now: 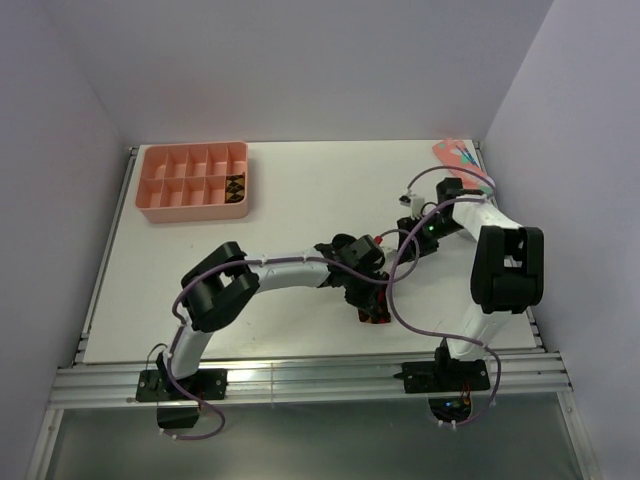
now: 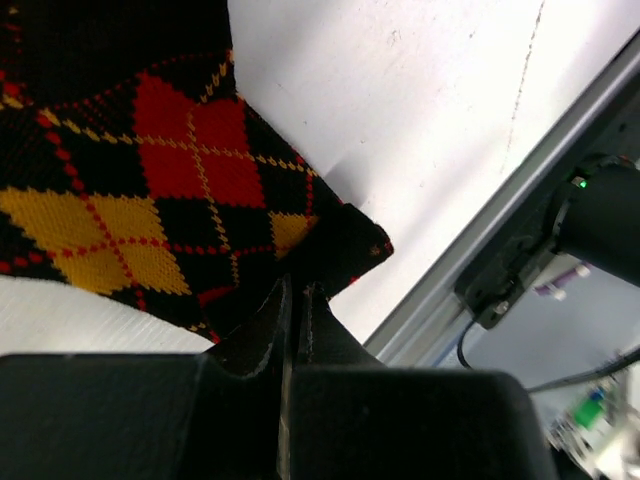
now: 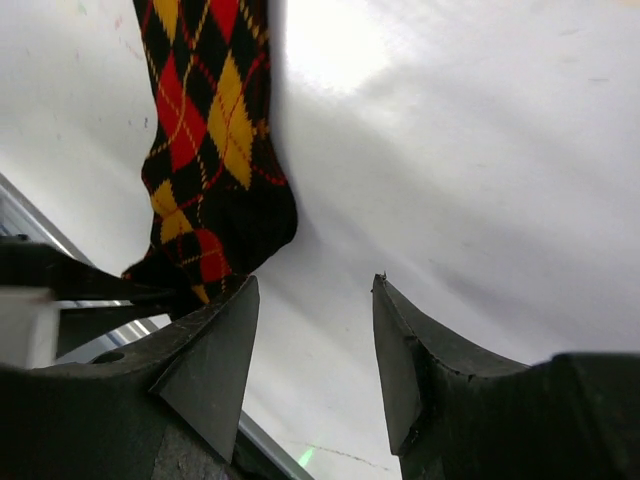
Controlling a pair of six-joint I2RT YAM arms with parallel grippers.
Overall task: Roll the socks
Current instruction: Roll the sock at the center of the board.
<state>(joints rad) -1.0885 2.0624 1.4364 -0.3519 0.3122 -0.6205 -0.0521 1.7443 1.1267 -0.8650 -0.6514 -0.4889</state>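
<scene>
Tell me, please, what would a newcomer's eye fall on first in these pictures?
First, the black argyle sock with red and orange diamonds near the front edge of the table, its edge pinched in the shut left hand. The right hand stands open over bare table beside it. Next, the pink divided tray at the far left, with a dark patterned item in one compartment.

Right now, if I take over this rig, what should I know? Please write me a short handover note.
Grippers: the left gripper is shut on the edge of the red-and-orange sock. The right gripper is open and empty, beside that sock.
Things: the red-and-orange sock lies stretched on the table, not rolled. The tan-diamond sock sits in the right end compartment of the pink tray, near row.
Done: the tan-diamond sock, it seems.
To do: roll the held sock.
</scene>
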